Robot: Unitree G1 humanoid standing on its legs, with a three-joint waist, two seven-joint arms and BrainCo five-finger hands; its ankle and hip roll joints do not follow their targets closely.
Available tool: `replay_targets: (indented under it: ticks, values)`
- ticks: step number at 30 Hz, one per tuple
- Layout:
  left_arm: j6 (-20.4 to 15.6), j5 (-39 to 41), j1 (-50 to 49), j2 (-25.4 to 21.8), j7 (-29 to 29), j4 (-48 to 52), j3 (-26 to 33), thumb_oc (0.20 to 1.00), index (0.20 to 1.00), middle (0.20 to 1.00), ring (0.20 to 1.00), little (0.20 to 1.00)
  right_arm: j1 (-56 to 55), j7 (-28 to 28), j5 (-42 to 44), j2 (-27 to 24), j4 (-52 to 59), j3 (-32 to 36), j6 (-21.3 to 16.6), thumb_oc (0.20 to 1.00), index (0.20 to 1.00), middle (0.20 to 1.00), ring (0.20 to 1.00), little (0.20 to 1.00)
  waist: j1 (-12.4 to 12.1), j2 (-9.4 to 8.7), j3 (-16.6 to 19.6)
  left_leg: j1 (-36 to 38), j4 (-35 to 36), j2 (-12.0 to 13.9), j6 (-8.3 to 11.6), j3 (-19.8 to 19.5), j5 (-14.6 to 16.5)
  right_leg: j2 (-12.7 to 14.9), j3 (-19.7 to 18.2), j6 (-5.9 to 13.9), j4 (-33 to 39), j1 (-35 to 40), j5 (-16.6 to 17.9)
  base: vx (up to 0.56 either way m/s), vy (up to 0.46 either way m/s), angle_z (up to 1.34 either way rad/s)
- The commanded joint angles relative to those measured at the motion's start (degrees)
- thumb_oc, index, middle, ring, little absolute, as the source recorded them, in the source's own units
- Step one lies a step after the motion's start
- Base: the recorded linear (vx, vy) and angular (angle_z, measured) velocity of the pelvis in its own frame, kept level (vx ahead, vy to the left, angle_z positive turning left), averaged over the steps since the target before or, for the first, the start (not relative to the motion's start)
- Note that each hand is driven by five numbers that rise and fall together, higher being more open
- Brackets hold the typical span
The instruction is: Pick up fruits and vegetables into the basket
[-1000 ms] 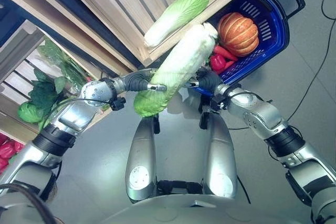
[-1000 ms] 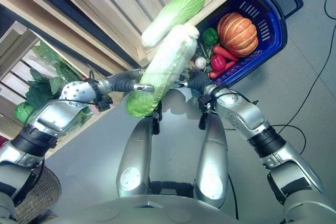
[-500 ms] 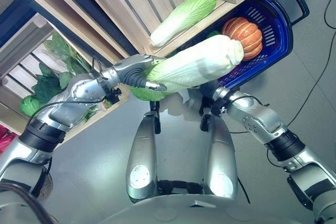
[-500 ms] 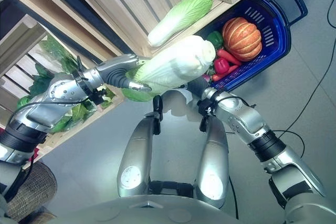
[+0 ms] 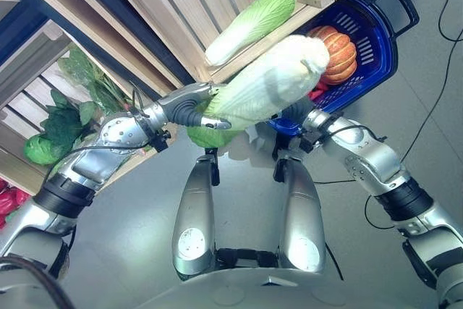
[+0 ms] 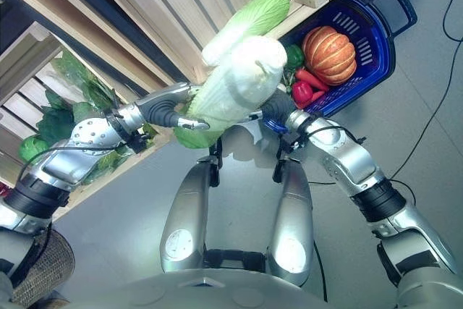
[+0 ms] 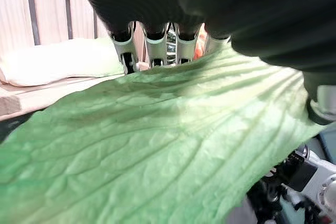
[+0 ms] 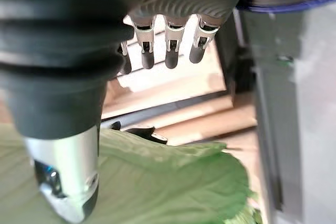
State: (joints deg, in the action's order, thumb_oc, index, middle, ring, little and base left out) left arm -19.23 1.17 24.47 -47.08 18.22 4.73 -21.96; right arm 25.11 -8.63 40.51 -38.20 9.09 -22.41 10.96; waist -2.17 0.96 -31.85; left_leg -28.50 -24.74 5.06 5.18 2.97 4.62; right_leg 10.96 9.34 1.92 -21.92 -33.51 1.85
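- You are in the carry step: the cabbage is up in the air between the two hands, with its white end pointing toward the basket and its green leafy end low, near the left hand.
- The left hand is clasped on the leafy end — in the left wrist view its fingers lie over the far side of the green leaf and the thumb presses on the near side.
- The right hand sits under the cabbage, on the side toward the basket. In the right wrist view its fingers look rather straight, apart from the leaf, so I judge it is relaxed and only supports, not clamps.
- The basket stands on the floor beside the wooden shelf and already holds a pumpkin and red peppers. A second cabbage lies on the shelf, not yet taken.
- For the next move, you should bring the white end further over the basket rim and lower it — only then let the left hand loosen.
- The free room in the basket looks small for such a long thing, so probably it must go in slanted or rest on top of the pumpkin.
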Motion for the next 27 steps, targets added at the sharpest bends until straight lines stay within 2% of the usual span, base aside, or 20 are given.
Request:
replay_targets:
  ticks: [1, 8, 10, 18, 26, 27]
  values:
    - [-6.4, 3.2, -3.4, 1.3, 1.3, 9.0, 2.1, 0.200, 0.200, 0.200, 0.200, 0.200, 0.7, -0.6, 2.4, 2.7, 8.0, 5.3, -4.9, 1.000, 1.000, 1.000, 1.000, 1.000, 1.4, -1.70, 2.1, 0.1, 2.9, -2.1, -4.15, 4.8, -0.1, -0.9, 0.8, 3.44, 0.1, 4.4, -4.6, 0.00, 0.000, 0.00]
    - [-7.2, 4.3, -5.9, 1.5, 0.7, 9.6, 5.8, 0.200, 0.200, 0.200, 0.200, 0.200, -4.2, -1.7, 1.4, 1.9, 6.4, 11.8, -6.1, 1.000, 1.000, 1.000, 1.000, 1.000, 2.2, -2.54, 2.1, 0.7, 2.9, -1.9, -4.34, 5.0, 0.3, -1.5, 0.5, 3.50, 0.5, 5.1, -4.3, 0.00, -0.019, -0.02]
    - [-7.5, 5.8, -6.7, 1.5, -0.3, 9.6, 8.2, 0.200, 0.200, 0.200, 0.200, 0.200, -6.3, -2.0, 0.5, 0.6, 5.3, 15.3, -6.8, 1.000, 1.000, 1.000, 1.000, 1.000, 2.6, -2.87, 2.1, 1.1, 3.0, -1.8, -4.33, 5.2, 0.4, -1.7, 0.3, 3.47, 0.7, 5.6, -4.3, 0.00, 0.000, 0.00]
    - [-9.2, 6.1, -8.1, 2.5, -3.5, 8.4, 11.6, 0.200, 0.200, 0.200, 0.200, 0.200, -10.3, -3.1, 0.6, 0.1, 3.3, 21.2, -8.3, 1.000, 1.000, 1.000, 1.000, 1.000, 3.3, -3.40, 2.1, 1.7, 3.0, -1.6, -4.37, 5.4, 0.6, -2.2, 0.0, 3.35, 0.9, 6.1, -4.3, 0.00, 0.000, 0.00]
    - [-7.5, 5.6, -9.2, 3.8, -5.4, 7.3, 12.7, 0.200, 0.200, 0.200, 0.200, 0.200, -12.9, -7.3, 0.8, 1.0, 5.4, 22.6, -8.0, 1.000, 1.000, 1.000, 1.000, 1.000, 3.9, -3.50, 2.1, 1.7, 2.4, -1.6, -4.58, 5.7, 0.9, -2.5, -0.6, 3.33, 0.3, 5.8, -4.5, 0.00, 0.001, 0.00]
    - [-6.0, 4.6, -8.6, 4.1, -4.9, 7.2, 12.0, 0.200, 0.200, 0.200, 0.200, 0.200, -12.4, -8.7, 0.1, 1.3, 6.3, 21.6, -7.7, 1.000, 1.000, 1.000, 1.000, 1.000, 4.0, -3.44, 2.1, 1.7, 2.4, -1.6, -4.59, 5.8, 0.9, -2.5, -0.6, 3.34, 0.2, 5.8, -4.5, 0.00, 0.000, 0.00]
